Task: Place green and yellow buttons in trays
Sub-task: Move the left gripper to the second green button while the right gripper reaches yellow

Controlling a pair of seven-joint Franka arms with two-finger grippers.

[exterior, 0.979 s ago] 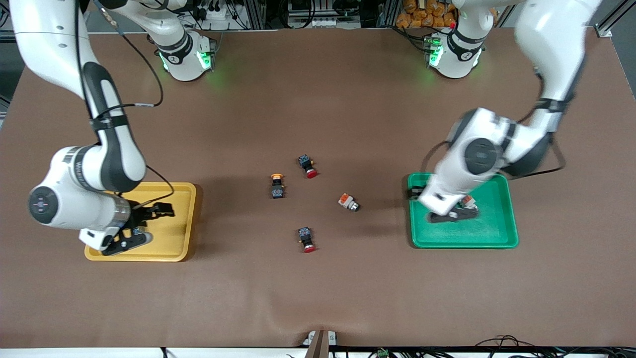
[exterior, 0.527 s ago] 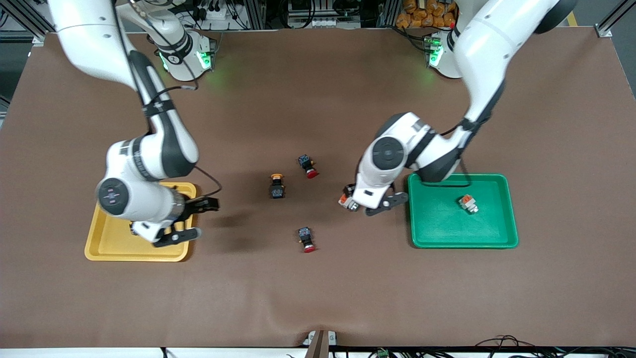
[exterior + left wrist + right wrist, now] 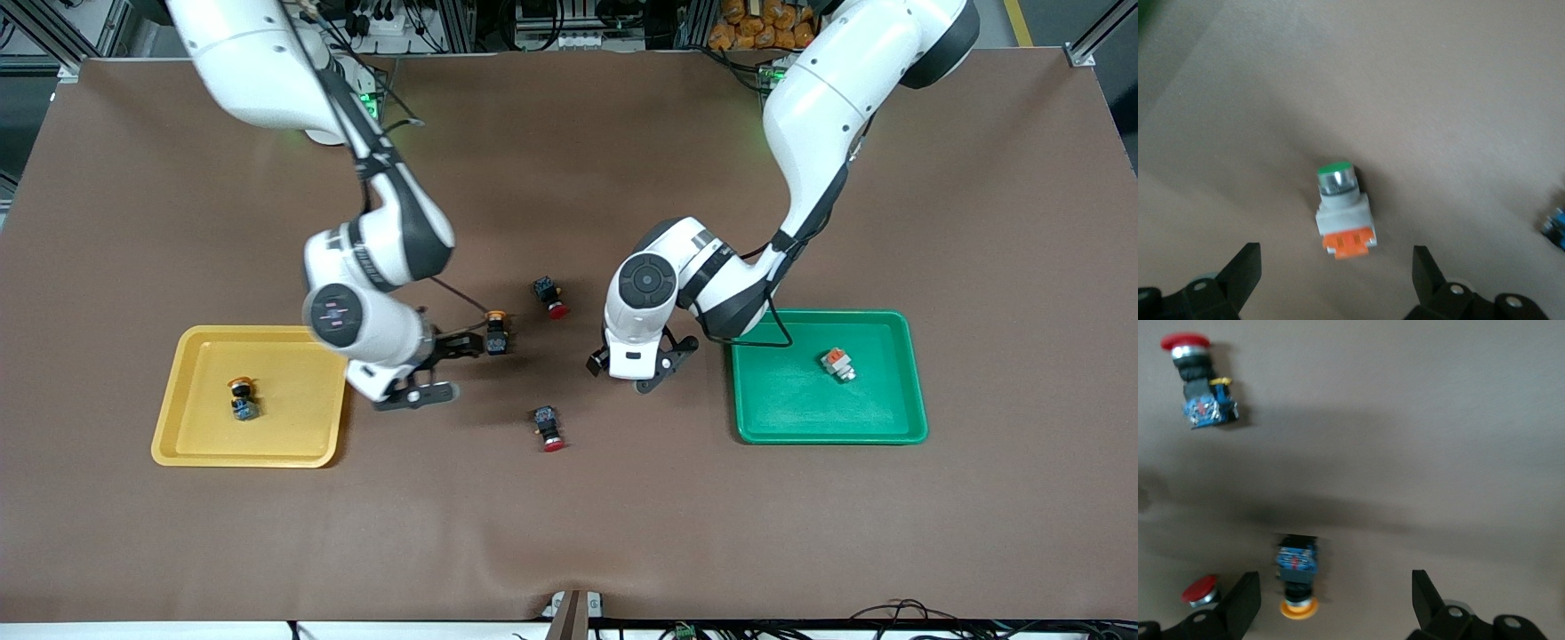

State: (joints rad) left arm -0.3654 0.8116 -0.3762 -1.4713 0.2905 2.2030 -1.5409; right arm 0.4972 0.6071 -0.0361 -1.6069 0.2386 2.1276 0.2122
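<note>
A yellow-capped button (image 3: 496, 333) lies on the table mid-way, right beside my open, empty right gripper (image 3: 444, 372). In the right wrist view this button (image 3: 1297, 577) lies just ahead of the open gripper (image 3: 1335, 603), nearer one finger. Another yellow button (image 3: 242, 400) lies in the yellow tray (image 3: 293, 418). My left gripper (image 3: 633, 366) hangs open over a green-tipped button that its hand hides in the front view. In the left wrist view that button (image 3: 1341, 212) lies between and just ahead of the open gripper (image 3: 1336, 280). A second green button (image 3: 836, 363) lies in the green tray (image 3: 800, 409).
Two red-capped black switches lie on the brown table: one (image 3: 551, 298) farther from the front camera than the grippers, one (image 3: 548, 427) nearer. Both show in the right wrist view, one (image 3: 1198, 380) ahead and one (image 3: 1199, 590) beside a finger.
The right gripper left the yellow tray, leaving a yellow button in it, and moved to the middle yellow button. The left gripper left the green tray and moved over the loose green button.
</note>
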